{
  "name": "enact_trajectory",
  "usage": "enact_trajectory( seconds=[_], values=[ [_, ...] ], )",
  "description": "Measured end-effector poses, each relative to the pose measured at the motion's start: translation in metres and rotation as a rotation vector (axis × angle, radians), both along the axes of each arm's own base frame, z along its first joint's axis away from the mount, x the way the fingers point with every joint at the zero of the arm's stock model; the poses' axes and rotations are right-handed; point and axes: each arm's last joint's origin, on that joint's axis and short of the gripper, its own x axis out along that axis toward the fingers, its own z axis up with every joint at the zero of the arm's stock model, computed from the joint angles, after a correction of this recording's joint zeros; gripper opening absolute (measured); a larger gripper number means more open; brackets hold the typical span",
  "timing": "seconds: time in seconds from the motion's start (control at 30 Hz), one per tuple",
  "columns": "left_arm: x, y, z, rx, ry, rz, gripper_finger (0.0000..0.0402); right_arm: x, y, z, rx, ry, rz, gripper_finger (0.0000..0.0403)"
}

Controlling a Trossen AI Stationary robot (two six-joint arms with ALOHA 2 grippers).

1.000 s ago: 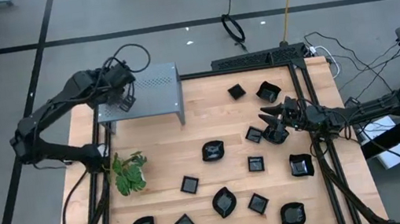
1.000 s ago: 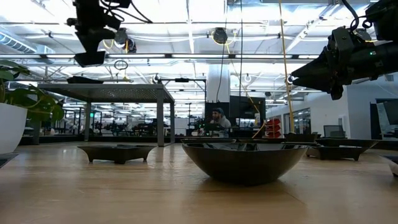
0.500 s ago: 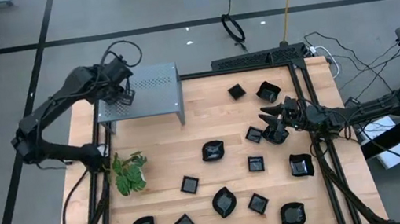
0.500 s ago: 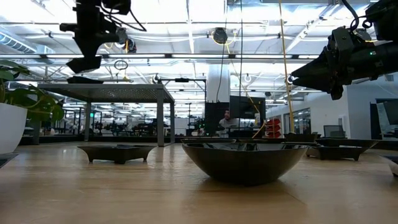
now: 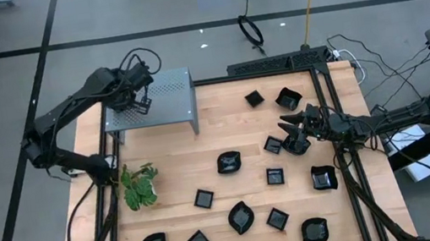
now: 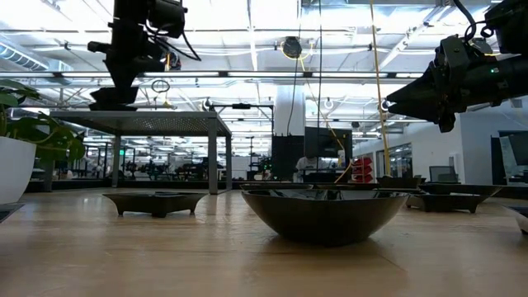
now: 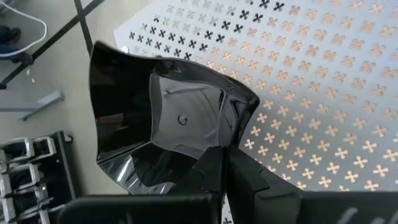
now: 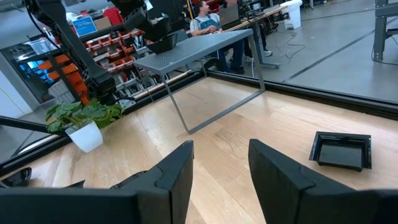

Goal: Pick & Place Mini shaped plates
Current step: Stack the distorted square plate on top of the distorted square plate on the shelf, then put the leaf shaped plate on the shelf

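My left gripper (image 5: 141, 104) hangs over the left part of the grey perforated shelf (image 5: 170, 95), shut on one glossy black mini shaped plate (image 7: 163, 121) with a squarish dish and raised corners. In the low view that plate (image 6: 114, 97) sits just above the shelf top (image 6: 165, 114). Several more black plates lie flat on the wooden table, among them a round one (image 5: 228, 163) and a leaf-like one (image 5: 240, 217). My right gripper (image 5: 286, 123) waits open and level near the table's right edge, above a plate (image 5: 296, 144). My left gripper pinches the plate's rim near one corner (image 7: 231, 138) between its two shut fingers (image 7: 249, 180). The fingers slant down from above. The plate is lifted clear, its hollow side up, close over the shelf top; I cannot tell whether it touches the shelf.
A green plant in a white pot (image 5: 138, 186) stands at the table's left edge, below the shelf. The shelf stands on thin legs at the far left corner. A black frame (image 5: 324, 78) borders the table's far right. People sit in the room beyond the table.
My left gripper has sunk toward the shelf top with the plate, shifted a little toward the table's right, and rolled about its own axis. The plate stays in the hold and now hangs lower, close to the shelf. My right gripper has kept still.
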Motion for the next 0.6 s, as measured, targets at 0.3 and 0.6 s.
enact_trajectory(
  seconds=[0.3,0.6],
  values=[
    [-0.0031,-0.002,-0.0001,-0.009,0.033,0.017,0.0051,0.0,0.0,0.0,0.0,0.0,0.0,0.0142],
    [-0.002,-0.0034,0.0023,0.005,0.03,-0.038,0.012,0.0,0.0,0.0,0.0,0.001,0.0,0.0142]
  ],
)
